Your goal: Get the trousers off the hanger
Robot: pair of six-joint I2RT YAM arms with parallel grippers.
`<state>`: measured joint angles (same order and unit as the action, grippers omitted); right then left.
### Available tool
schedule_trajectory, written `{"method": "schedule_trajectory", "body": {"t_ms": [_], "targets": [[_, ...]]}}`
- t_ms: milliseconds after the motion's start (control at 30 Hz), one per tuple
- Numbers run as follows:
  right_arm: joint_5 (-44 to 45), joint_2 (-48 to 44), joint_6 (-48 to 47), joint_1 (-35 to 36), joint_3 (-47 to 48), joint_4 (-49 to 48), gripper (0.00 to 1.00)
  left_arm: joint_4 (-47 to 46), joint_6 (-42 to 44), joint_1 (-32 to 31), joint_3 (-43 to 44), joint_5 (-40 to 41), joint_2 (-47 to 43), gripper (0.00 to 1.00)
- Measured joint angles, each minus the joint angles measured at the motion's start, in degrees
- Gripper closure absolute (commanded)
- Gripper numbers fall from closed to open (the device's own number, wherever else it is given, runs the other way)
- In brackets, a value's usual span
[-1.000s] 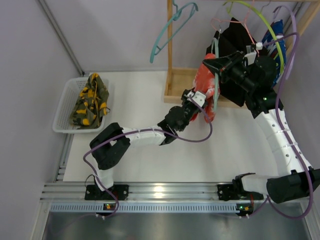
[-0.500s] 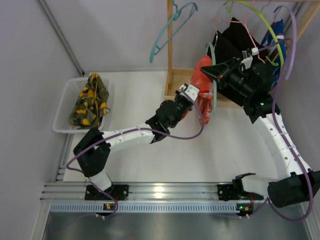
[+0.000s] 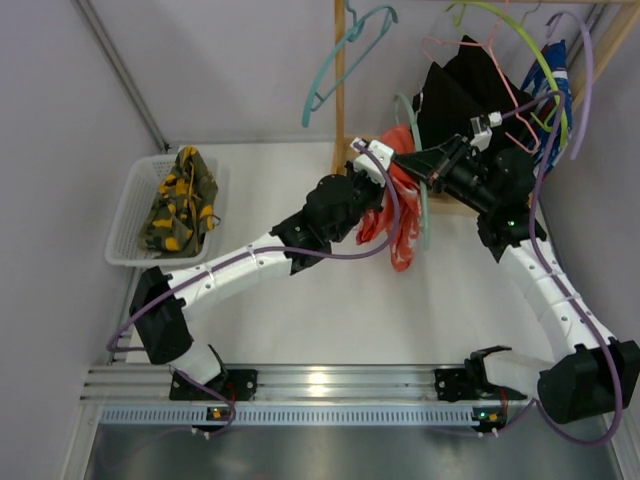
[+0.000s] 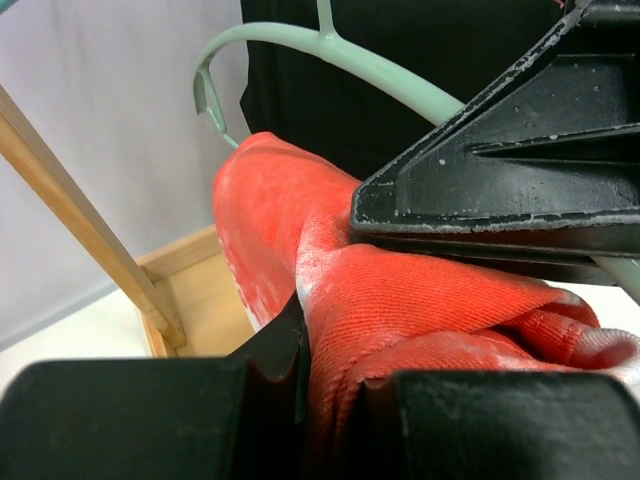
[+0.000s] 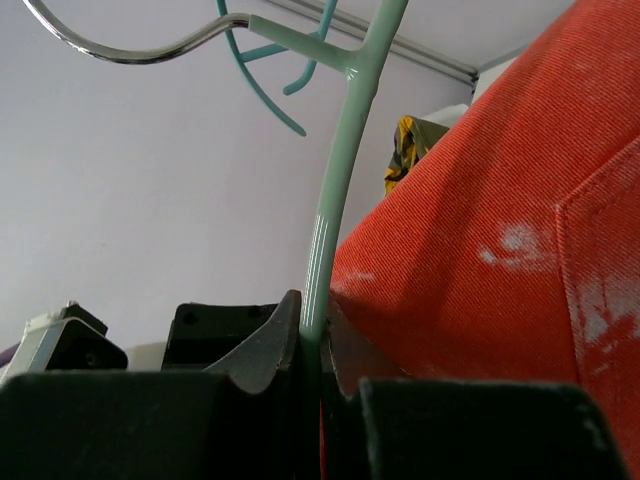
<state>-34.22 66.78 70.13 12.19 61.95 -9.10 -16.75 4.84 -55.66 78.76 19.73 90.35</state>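
Red-orange trousers (image 3: 396,228) with white marks hang over a mint-green hanger (image 3: 426,212) in front of the wooden rack. My left gripper (image 3: 372,172) is shut on a fold of these trousers (image 4: 430,300) near their top, cloth pinched between its fingers (image 4: 285,350). My right gripper (image 3: 408,160) is shut on the hanger's thin stem (image 5: 338,180), with the red cloth (image 5: 500,250) pressed against it. Black trousers (image 3: 455,92) hang on a pink hanger behind. Camouflage trousers (image 3: 180,200) lie in the basket.
A white basket (image 3: 128,215) stands at the left. The wooden rack (image 3: 345,165) rises at the back, with a bare teal hanger (image 3: 345,50) and other hangers on its rail. The right gripper's black fingers (image 4: 500,170) sit just above the left gripper's hold.
My left gripper has risen toward the rack and shut on the red trousers. My right gripper has swung the hanger leftward and lower, and the trousers now hang more spread out.
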Motion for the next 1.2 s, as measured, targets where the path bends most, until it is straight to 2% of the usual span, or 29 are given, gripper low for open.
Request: {"method": "schedule_trajectory", "body": {"t_ms": [333, 533, 700, 933, 1200], "targets": [[-4.04, -1.29, 2.01, -3.63, -7.74, -6.73, 1.00, 13.62, -1.33, 0.00, 4.96, -1.25, -1.42, 1.00], [-5.29, -1.27, 2.84, -6.03, -12.24, -8.94, 1.00, 18.97, -0.96, 0.04, 11.74, -1.49, -2.99, 1.00], [-5.29, -1.09, 1.40, -6.73, -13.90, -9.88, 1.00, 20.15, 0.28, 0.00, 18.08, -0.96, -3.96, 1.00], [-4.22, 0.79, -5.16, -7.69, -17.59, -7.93, 1.00, 18.97, 1.22, 0.00, 26.71, 0.09, -5.09, 1.00], [-3.54, 2.43, -9.25, -8.96, -19.34, -3.63, 1.00, 16.50, 0.81, 0.13, 26.36, 0.74, -14.08, 1.00]]}}
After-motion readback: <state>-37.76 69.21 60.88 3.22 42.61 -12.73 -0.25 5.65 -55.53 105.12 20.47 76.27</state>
